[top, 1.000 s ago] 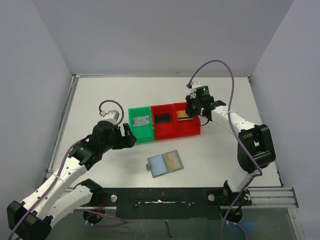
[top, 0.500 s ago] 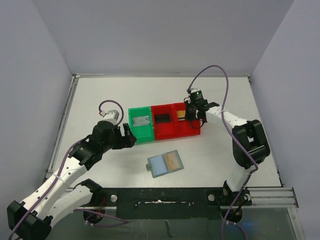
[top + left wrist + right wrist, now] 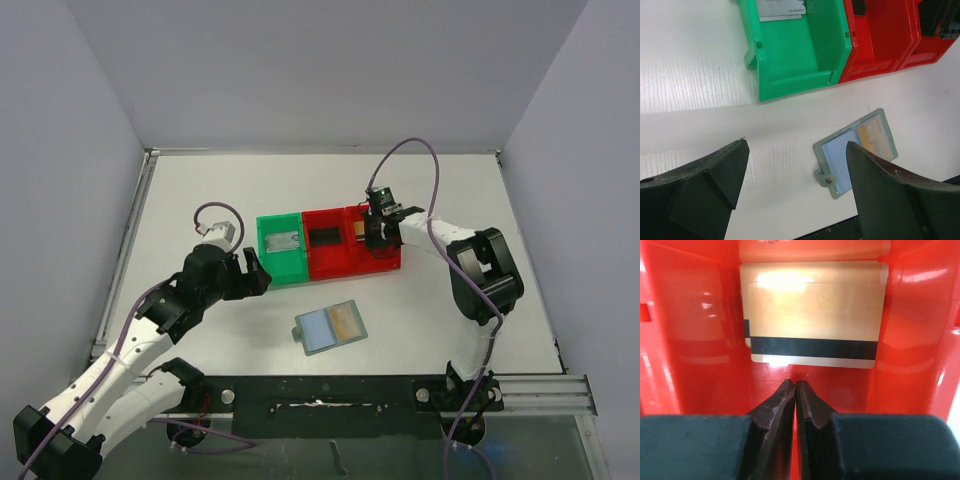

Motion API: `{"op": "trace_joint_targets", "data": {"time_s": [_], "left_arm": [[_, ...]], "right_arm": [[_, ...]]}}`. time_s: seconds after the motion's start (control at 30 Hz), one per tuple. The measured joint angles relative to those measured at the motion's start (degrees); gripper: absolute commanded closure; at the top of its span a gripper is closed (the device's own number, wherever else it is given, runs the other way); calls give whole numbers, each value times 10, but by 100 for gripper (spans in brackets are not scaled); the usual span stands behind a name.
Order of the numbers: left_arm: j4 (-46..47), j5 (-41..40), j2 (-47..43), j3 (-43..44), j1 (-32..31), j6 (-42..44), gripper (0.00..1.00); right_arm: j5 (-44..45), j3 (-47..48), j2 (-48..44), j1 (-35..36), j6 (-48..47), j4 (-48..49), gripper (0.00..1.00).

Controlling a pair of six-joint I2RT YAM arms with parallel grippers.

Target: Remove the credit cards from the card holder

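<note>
The flat grey-blue rectangular card holder (image 3: 847,157) is seen open on the white table (image 3: 700,125), ahead between the wide-spread, empty left jaws, its long axis slanted across their gap, 1 gold card (image 3: 874,140) held inside. The right jaws, shut on nothing inside a red plastic bin (image 3: 695,315), are judged farther away.

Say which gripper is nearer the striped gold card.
Right. The right gripper is almost at the card, inside its red bin; the left gripper is beside the green bin.
</note>
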Motion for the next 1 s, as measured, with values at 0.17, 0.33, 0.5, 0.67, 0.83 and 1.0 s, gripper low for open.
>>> {"op": "trace_joint_targets", "data": {"time_s": [0.17,0.33,0.5,0.67,0.83,1.0], "left_arm": [[0,-1,-4,0,0,0,20],[0,-1,-4,0,0,0,20],[0,6,-3,0,1,0,20],[0,6,-3,0,1,-1,20],[0,15,-3,0,1,0,16],[10,51,-4,0,1,-6,16]], "right_arm": [[6,13,22,0,0,-9,93],[17,37,30,0,0,-10,93],[30,60,39,-1,8,-12,92],[30,61,39,-2,12,-17,87],[30,61,36,-2,15,-24,74],[30,50,-13,-2,28,-42,63]]}}
